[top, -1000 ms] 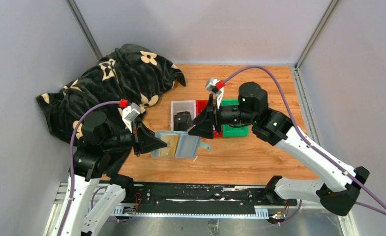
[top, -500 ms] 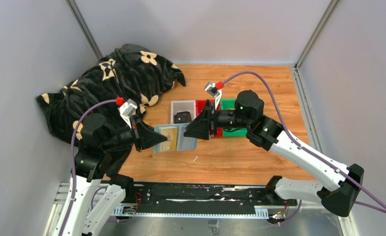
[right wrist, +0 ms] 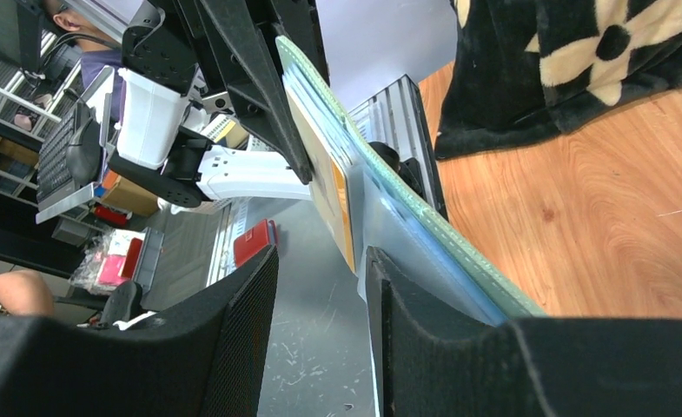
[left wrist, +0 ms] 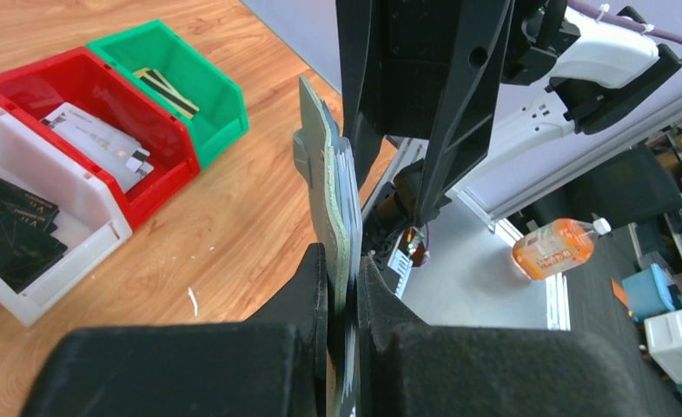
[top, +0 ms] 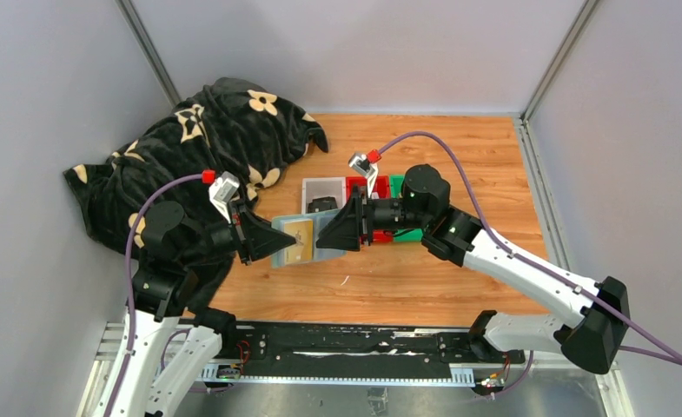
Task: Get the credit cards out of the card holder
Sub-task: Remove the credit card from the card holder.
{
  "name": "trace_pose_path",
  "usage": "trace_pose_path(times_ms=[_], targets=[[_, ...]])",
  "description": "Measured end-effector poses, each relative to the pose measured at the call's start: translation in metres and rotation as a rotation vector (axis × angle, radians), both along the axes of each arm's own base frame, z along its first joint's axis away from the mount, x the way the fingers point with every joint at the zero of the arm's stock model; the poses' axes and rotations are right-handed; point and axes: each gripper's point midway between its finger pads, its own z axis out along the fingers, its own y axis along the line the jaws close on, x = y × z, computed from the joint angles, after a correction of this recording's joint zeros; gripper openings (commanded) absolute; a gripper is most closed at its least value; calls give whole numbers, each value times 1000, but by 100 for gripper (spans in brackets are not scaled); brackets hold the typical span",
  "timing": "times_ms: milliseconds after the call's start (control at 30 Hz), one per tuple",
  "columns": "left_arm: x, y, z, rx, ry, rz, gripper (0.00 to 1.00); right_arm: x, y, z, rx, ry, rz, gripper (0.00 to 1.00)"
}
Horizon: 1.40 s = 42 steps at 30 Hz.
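The card holder [top: 283,256] hangs open above the table, sage green outside and pale teal inside. My left gripper [top: 270,240] is shut on its left end; in the left wrist view the holder [left wrist: 330,174] stands edge-on, pinched at my left gripper [left wrist: 344,261]. A gold-yellow credit card [top: 301,241] sits in a slot. My right gripper [top: 328,236] is at the holder's right side. In the right wrist view my right gripper [right wrist: 320,265] is open, and the gold card [right wrist: 333,187] has its lower corner in the gap, close to the right finger [right wrist: 407,330].
Three small trays stand behind the holder: white [left wrist: 102,248] with black cards [left wrist: 7,230], red [left wrist: 159,187] with silvery-white cards [left wrist: 94,139], green [left wrist: 224,113] with cards [left wrist: 168,87]. A black blanket with cream flowers [top: 207,148] is heaped at the back left.
My right gripper has moved left onto the holder's right side and its jaws have narrowed. My left gripper has carried the holder slightly toward the back.
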Motion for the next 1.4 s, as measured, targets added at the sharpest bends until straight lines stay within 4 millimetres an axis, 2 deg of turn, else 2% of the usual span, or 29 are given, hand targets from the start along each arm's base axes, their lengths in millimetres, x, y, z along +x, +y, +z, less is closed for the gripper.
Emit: trace_pose_path(times_ms=[267, 700, 800, 967, 1133, 1200, 1400], targets=[[4, -2, 2, -32, 22, 3, 0, 0, 9, -10, -11, 21, 16, 45], [4, -7, 10, -103, 72, -21, 0, -3, 11, -5, 24, 24, 33, 37], [4, -7, 10, -116, 92, -22, 0, -3, 11, -6, 30, 30, 34, 31], [3, -7, 16, -146, 107, -21, 0, 1, 12, -5, 35, 32, 10, 12], [6, -5, 18, -153, 96, 5, 0, 6, 16, -4, 10, 36, -49, 5], [7, -4, 18, -152, 93, 11, 3, 7, 17, -4, 7, 36, -64, 0], [5, -5, 19, -151, 83, 5, 7, 3, 13, -2, 25, 31, -79, 0]])
